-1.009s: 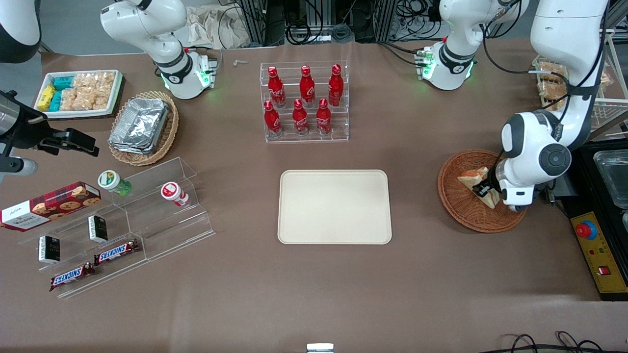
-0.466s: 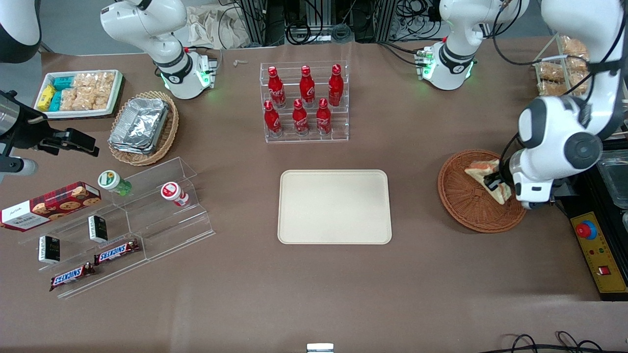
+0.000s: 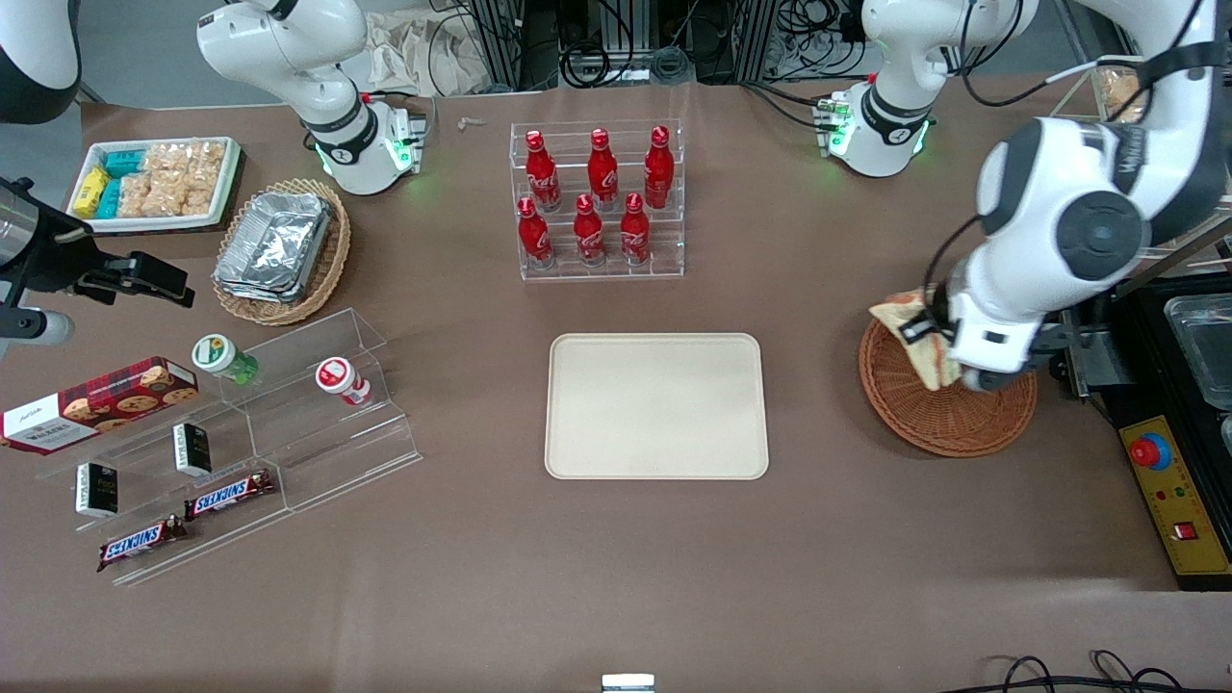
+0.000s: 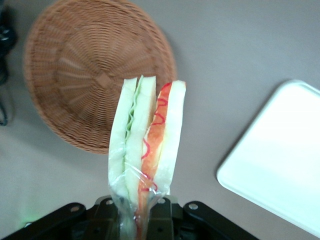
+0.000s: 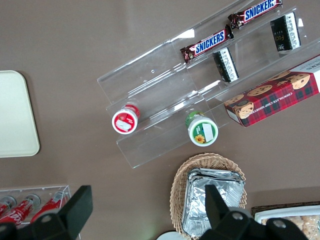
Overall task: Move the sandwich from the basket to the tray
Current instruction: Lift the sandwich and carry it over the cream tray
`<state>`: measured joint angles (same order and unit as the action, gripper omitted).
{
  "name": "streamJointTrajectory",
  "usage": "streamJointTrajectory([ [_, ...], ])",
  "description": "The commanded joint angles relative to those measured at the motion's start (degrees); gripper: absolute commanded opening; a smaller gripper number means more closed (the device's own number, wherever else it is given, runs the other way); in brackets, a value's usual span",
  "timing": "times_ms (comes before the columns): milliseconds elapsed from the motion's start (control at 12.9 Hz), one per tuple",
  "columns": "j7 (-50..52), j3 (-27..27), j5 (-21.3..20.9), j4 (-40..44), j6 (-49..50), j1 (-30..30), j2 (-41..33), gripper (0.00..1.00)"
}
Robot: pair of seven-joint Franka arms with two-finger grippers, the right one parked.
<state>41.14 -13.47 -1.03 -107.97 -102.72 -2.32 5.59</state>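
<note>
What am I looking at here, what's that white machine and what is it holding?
These are two white robot arms at a brown table. One picture faces them from the front; the others come from cameras on their wrists. The working arm's gripper is shut on a wrapped sandwich, lifted above the round reddish-brown basket. The cream tray, where it should go, lies bare mid-table. Elsewhere stand a rack of red bottles, and clear shelves with chocolate bars toward the parked arm's end.

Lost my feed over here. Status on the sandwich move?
Pincer shut on sandwich, lifted above basket. Basket bare of other items. Tray bare, nothing standing between basket and tray.
</note>
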Motion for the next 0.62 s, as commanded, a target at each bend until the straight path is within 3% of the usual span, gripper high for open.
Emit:
streamJointTrajectory([
  [0,-1.84,-6.19,-0.29,2.15,-2.90,0.03,2.66,0.00],
  [233,-3.70,-11.47,-0.64,1.89,-10.02,-0.58,6.26,0.00],
  [466,-3.87,-11.66,-1.17,2.06,-16.17,-2.95,12.23,0.00],
  [543,-3.70,-11.66,-3.08,2.06,-17.76,-3.57,14.43,0.00],
])
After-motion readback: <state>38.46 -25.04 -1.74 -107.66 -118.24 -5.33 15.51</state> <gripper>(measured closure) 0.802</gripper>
